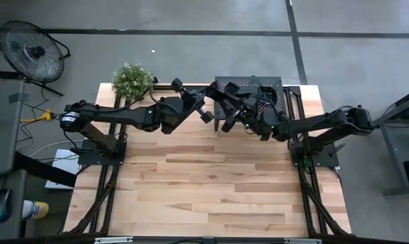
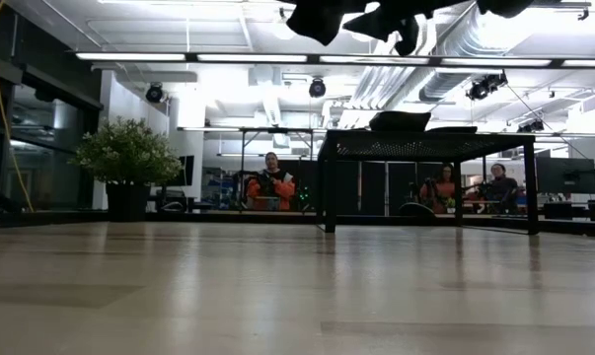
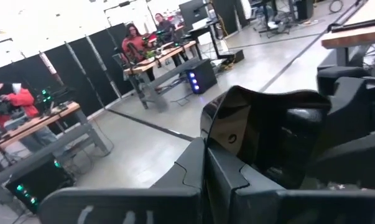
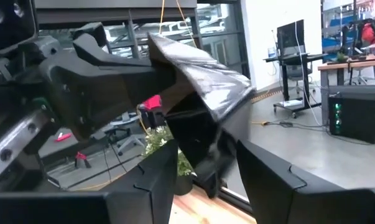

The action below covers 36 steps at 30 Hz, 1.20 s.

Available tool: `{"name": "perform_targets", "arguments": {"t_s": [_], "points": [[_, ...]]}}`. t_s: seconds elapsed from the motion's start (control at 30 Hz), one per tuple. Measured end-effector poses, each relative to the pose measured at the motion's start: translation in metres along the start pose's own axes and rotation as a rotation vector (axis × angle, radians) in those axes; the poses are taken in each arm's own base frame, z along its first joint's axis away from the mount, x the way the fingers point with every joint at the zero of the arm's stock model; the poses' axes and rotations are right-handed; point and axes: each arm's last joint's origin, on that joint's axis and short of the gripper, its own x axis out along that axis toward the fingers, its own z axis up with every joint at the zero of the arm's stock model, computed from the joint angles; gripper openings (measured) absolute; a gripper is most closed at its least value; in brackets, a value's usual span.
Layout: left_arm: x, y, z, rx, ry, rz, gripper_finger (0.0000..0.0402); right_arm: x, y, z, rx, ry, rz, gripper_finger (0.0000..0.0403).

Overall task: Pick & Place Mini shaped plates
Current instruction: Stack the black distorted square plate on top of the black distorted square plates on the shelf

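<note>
One mini plate [image 3: 268, 124], small, black and glossy, is held in the air by my left gripper [image 1: 205, 114], which is shut on it. This happens beside the near-left corner of the black perforated rack [image 1: 251, 91]. In the right wrist view the same plate [image 4: 203, 71] sticks out of the left gripper. My right gripper [image 4: 212, 180] faces it, open, with a finger on either side of the plate's lower part and a gap showing. Another dark dish [image 2: 401, 120] rests on the rack's top [image 2: 425, 146]. The other plates are not clearly seen. My left gripper pinches the mini plate between its two fingers at the rim [image 3: 227, 146]. The fingers lie about level and point toward the table's right. The plate is lifted clear of table and rack and stands tilted on edge beyond the fingertips [image 3: 203, 165].
A potted plant [image 1: 131, 80] stands at the far left corner of the wooden table [image 1: 211, 196], whose near half lies bare. The rack stands on legs at the far right. People [image 2: 270, 182] sit at desks in the room behind.
</note>
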Motion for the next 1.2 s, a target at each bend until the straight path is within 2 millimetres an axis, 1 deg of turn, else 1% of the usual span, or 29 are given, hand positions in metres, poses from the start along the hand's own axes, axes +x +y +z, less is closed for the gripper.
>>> {"name": "perform_targets", "arguments": {"t_s": [0.2,0.4,0.53,0.67,0.77,0.9,1.0,1.2], "points": [[0.002,0.001,-0.001,0.012,-0.005,-0.024,0.0000,0.010,0.004,0.000,-0.018,-0.005,-0.078,0.0161],[0.002,0.000,-0.001,0.033,-0.009,-0.044,0.0000,0.010,0.002,0.001,0.021,-0.023,-0.170,0.0161],[0.002,0.000,0.000,0.032,-0.016,-0.065,0.0000,0.010,0.003,0.001,0.031,-0.023,-0.167,0.0157],[0.009,-0.001,-0.002,0.011,-0.040,-0.101,0.0000,0.009,0.004,0.001,0.069,-0.028,-0.165,0.0145],[0.018,-0.002,-0.006,0.008,-0.037,-0.082,0.0000,0.007,0.006,0.001,0.074,-0.031,-0.181,0.0136],[0.023,-0.004,-0.010,0.020,-0.027,-0.050,0.0000,0.002,0.009,0.000,0.061,-0.034,-0.230,0.0128],[0.024,-0.003,-0.010,0.031,-0.021,-0.002,0.0000,0.000,0.010,0.000,0.058,-0.041,-0.283,0.0124],[0.024,-0.001,-0.004,0.021,-0.061,0.024,0.0000,0.000,0.011,0.000,0.061,-0.041,-0.282,0.0124]]}}
